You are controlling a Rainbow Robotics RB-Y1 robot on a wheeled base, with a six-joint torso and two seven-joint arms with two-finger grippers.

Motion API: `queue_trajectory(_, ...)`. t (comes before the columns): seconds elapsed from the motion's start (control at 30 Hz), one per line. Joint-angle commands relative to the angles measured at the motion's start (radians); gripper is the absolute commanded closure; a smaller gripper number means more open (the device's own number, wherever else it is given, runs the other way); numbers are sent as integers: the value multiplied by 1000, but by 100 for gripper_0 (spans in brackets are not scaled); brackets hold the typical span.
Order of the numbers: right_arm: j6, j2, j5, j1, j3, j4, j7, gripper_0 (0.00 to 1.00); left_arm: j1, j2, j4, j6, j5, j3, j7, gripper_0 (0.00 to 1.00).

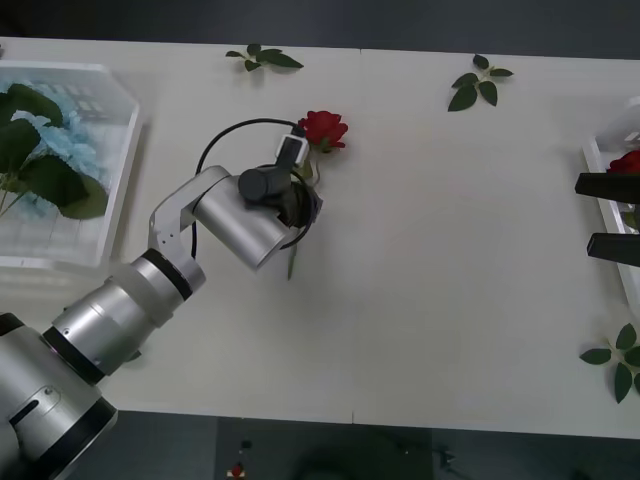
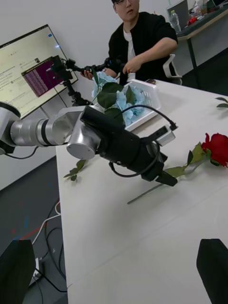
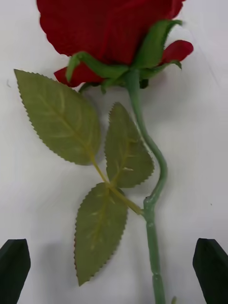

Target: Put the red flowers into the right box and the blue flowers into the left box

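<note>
A red flower (image 1: 323, 129) lies on the white table (image 1: 450, 250), with its stem (image 3: 152, 223) running toward me. My left gripper (image 1: 300, 208) hovers low over that stem, open. Its black fingertips (image 3: 14, 259) stand on either side of the stem without touching it. The right wrist view shows the same gripper (image 2: 161, 176) beside the rose (image 2: 218, 148). The left box (image 1: 125, 170) at the far left holds blue flowers (image 1: 55, 140). My right gripper (image 1: 612, 216) waits open at the right edge, by the right box (image 1: 597, 165), which holds another red flower (image 1: 627, 160).
Loose green leaf sprigs lie at the back left (image 1: 262, 57), the back right (image 1: 478, 85) and the front right (image 1: 618, 360). A black cable (image 1: 225, 135) loops off the left wrist.
</note>
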Motion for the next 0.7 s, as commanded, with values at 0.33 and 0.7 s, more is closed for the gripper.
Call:
queue_trajectory(0.33,6,-5,-8,-3,-8,-20,15,0,-52,11,-18,-20,19,-48,-59,45)
queue_trajectory(0.7,6,-5,-8,-3,-8,-20,15,0,-52,11,26,-20,16,-48,-100,50)
